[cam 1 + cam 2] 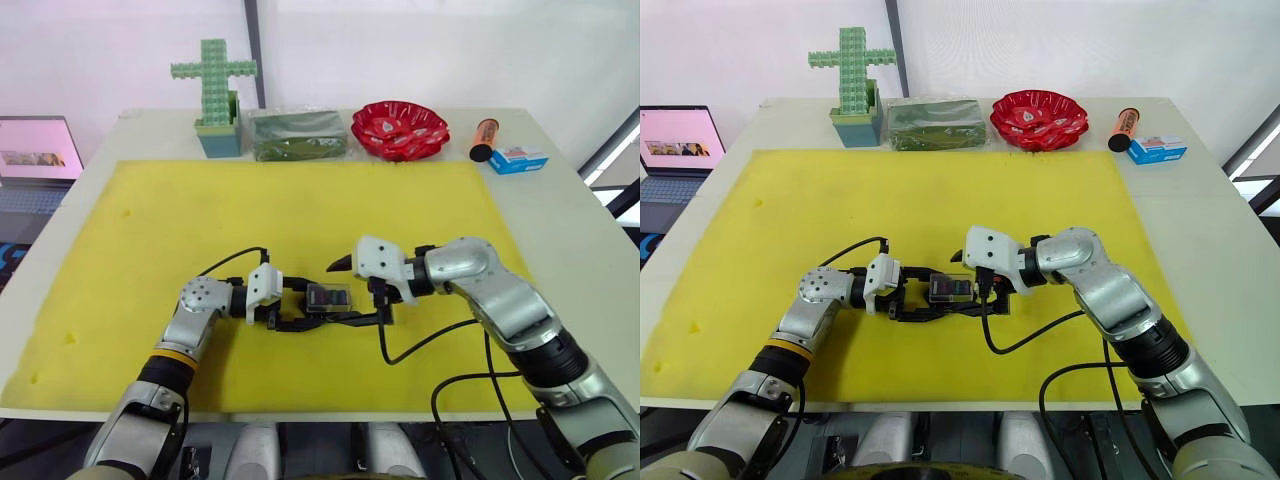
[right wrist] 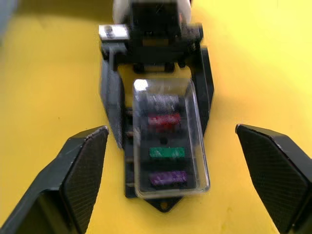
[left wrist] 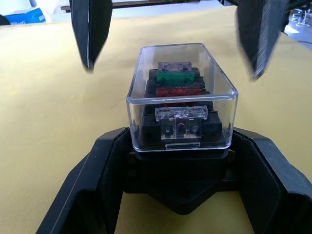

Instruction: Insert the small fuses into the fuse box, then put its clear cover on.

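On the yellow mat (image 1: pixel 150 230) we see the fuse box (image 3: pixel 180 139) held between the fingers of the left pincer (image 1: pixel 300 312), which closes on its black base. The clear cover (image 3: pixel 181 78) sits on top of the box, and the small fuses (image 2: pixel 165 151) — grey, red, green, purple — stand in a row under it. The right pincer (image 2: pixel 173 175) hangs just beside the box, fingers spread wide and apart from the cover — touching nothing.
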